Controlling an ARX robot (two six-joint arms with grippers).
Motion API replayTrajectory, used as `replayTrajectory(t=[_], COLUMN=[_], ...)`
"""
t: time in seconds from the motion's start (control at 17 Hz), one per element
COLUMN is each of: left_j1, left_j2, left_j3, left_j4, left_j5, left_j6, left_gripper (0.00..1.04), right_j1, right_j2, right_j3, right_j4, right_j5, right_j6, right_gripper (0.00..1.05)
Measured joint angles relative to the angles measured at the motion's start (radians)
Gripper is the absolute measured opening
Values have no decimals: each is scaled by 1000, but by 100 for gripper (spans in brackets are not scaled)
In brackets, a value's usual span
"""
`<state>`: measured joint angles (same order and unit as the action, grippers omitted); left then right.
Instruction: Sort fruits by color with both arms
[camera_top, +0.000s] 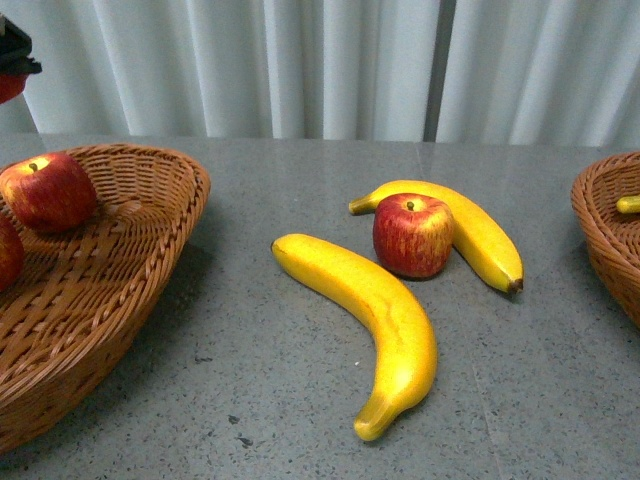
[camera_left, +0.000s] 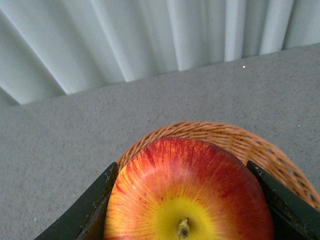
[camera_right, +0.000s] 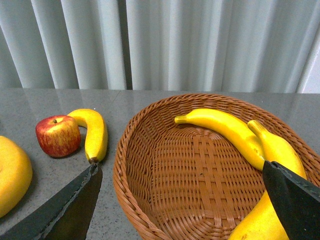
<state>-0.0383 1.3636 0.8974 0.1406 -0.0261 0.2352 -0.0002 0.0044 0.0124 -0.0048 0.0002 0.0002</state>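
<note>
My left gripper (camera_left: 187, 212) is shut on a red apple (camera_left: 187, 190) and holds it above the left wicker basket (camera_left: 250, 145). In the front view this gripper (camera_top: 14, 60) shows at the top left edge, over the left basket (camera_top: 150, 240), which holds two red apples (camera_top: 47, 190). On the table lie one red apple (camera_top: 413, 235), a large banana (camera_top: 375, 310) and a second banana (camera_top: 485, 240) behind the apple. My right gripper (camera_right: 180, 205) is open and empty above the right basket (camera_right: 150, 165), which holds three bananas (camera_right: 225, 130).
The right basket's rim (camera_top: 605, 225) shows at the front view's right edge with a banana tip (camera_top: 628, 204) in it. White curtains hang behind the grey table (camera_top: 250, 400). The table apple (camera_right: 58, 136) and banana (camera_right: 95, 132) lie beside the right basket.
</note>
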Motion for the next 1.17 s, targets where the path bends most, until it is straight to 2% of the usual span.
replayTrajectory(t=[0.41, 0.47, 0.59, 0.76, 0.94, 1.17], left_j1=[50, 56, 41, -13, -113, -316], left_j2=[195, 218, 216, 204, 189, 287], left_j3=[23, 23, 36, 76, 113, 174], left_j4=[-28, -37, -18, -25, -10, 10], left_j5=[101, 103, 111, 115, 117, 209], left_j6=[-82, -89, -93, -88, -69, -1], left_gripper=[67, 73, 97, 98, 98, 98], right_j1=[0, 0, 0, 0, 0, 0], right_j2=[0, 0, 0, 0, 0, 0], right_j3=[0, 0, 0, 0, 0, 0], right_j4=[0, 0, 0, 0, 0, 0], right_j5=[0, 0, 0, 0, 0, 0], right_j6=[0, 0, 0, 0, 0, 0], right_gripper=[98, 98, 98, 98, 98, 98])
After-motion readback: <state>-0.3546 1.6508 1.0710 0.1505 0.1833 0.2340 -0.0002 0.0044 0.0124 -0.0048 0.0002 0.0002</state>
